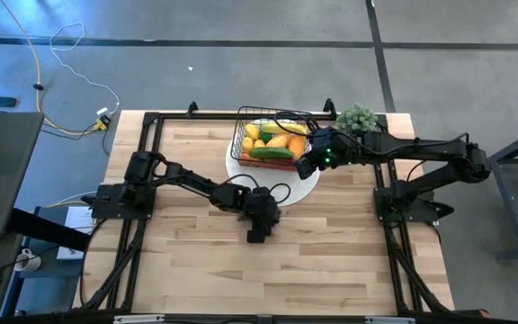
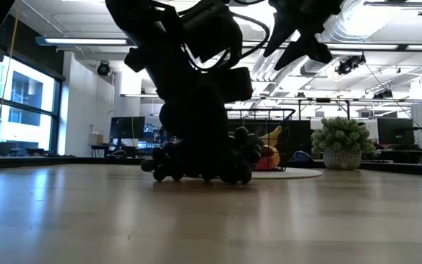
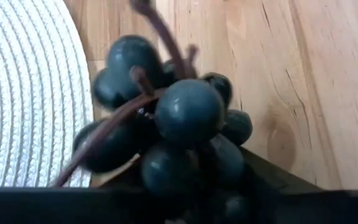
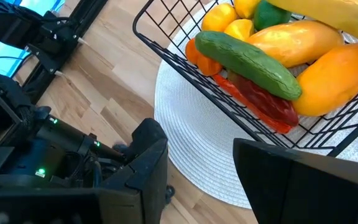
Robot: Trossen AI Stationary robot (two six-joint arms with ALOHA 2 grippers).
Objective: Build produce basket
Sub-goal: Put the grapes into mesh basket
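Left end effector sits low on the pale wooden surface, just beside the edge of the round white woven plate, with the bunch of dark purple toy grapes lying between its fingers; whether they have clenched on the bunch yet cannot be told. Right end effector hangs over the near side of the black wire-mesh basket, its two fingers parted and holding nothing. That basket stands on the plate and already holds a green cucumber, a red chili, an orange mango, lemons and a banana.

The grapes are a lumpy cluster on a thin brown stem, so a pinch that catches only one or two outer balls would likely let the bunch swing or slip out during the lift. The right arm also crowds the basket, and carrying the grapes there risks a brush between arms or a snag on the wire rim.
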